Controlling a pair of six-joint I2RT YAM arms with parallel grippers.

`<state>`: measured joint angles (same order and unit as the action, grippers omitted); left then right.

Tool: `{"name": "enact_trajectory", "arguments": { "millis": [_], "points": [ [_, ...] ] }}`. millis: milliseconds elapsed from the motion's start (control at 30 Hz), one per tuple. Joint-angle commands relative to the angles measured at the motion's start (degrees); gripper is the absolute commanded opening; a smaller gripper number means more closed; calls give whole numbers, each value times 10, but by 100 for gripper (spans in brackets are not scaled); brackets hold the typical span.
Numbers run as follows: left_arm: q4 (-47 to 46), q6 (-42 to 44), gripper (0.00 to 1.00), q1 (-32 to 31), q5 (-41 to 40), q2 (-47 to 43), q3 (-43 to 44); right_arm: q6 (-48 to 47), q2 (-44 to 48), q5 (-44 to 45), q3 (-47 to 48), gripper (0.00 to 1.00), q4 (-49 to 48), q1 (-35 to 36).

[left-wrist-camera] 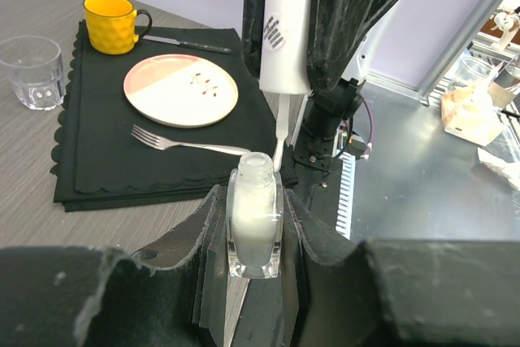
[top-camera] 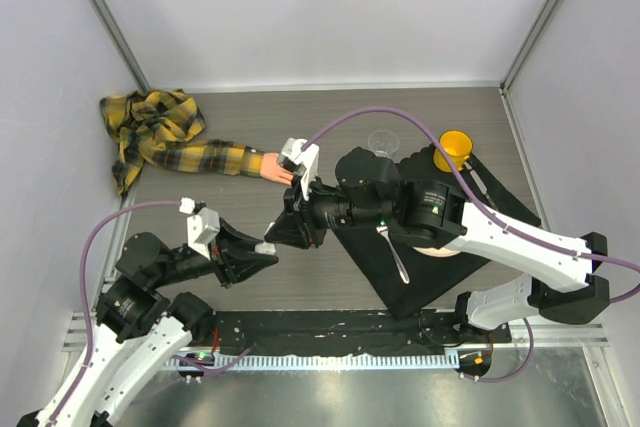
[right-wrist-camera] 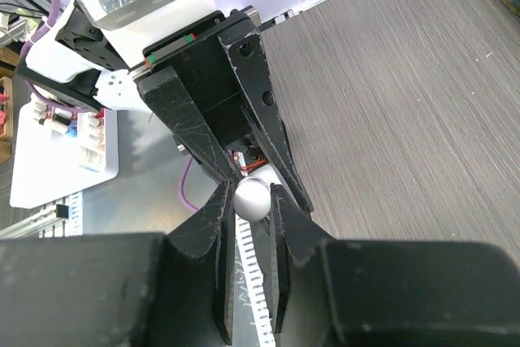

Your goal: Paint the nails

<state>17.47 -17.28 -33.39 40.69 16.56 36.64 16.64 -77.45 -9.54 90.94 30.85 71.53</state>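
Bottle (left-wrist-camera: 254,221): uncapped, upright, gripped in the closed-in jaws of the left gripper (top-camera: 264,253).
Cap (left-wrist-camera: 285,34): clamped by the right gripper (top-camera: 283,230); brush (left-wrist-camera: 279,140) hung just above the bottle mouth.
Nails: not discernible; mannequin hand (top-camera: 274,168) laid beyond both grippers, at the end of the plaid sleeve (top-camera: 200,157).

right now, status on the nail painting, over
Left end effector shut on open polish bottle. Right end effector shut on brush cap, brush by bottle mouth. Mannequin hand beyond, nails hidden behind right wrist.

The left gripper (left-wrist-camera: 254,210) clamps an uncapped clear polish bottle (left-wrist-camera: 254,241) upright, with the white brush cap (left-wrist-camera: 284,34) hanging above it, its brush tip just beside the bottle's neck.
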Motion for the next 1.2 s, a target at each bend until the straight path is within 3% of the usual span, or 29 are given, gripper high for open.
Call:
{"name": "enact_trajectory", "arguments": {
  "millis": [0, 433, 633, 867, 1067, 1167],
  "points": [
    [-20, 8, 0, 1, 6, 6, 25, -4, 28, 11, 9, 0, -31, 4],
    [-17, 11, 0, 1, -6, 7, 24, -14, 61, 93, -21, 0, -28, 3],
    [-3, 24, 0, 1, -64, -2, 28, -7, 78, 170, -71, 0, -51, -16],
    [-12, 42, 0, 1, -158, -38, 28, 7, 83, 155, -147, 0, -119, -112],
    [-16, 97, 0, 1, -195, 7, 87, 38, 57, 153, -190, 0, -203, -191],
    [-54, 117, 0, 1, -219, 51, 110, 48, 39, 198, -225, 0, -261, -211]
  ]
}}
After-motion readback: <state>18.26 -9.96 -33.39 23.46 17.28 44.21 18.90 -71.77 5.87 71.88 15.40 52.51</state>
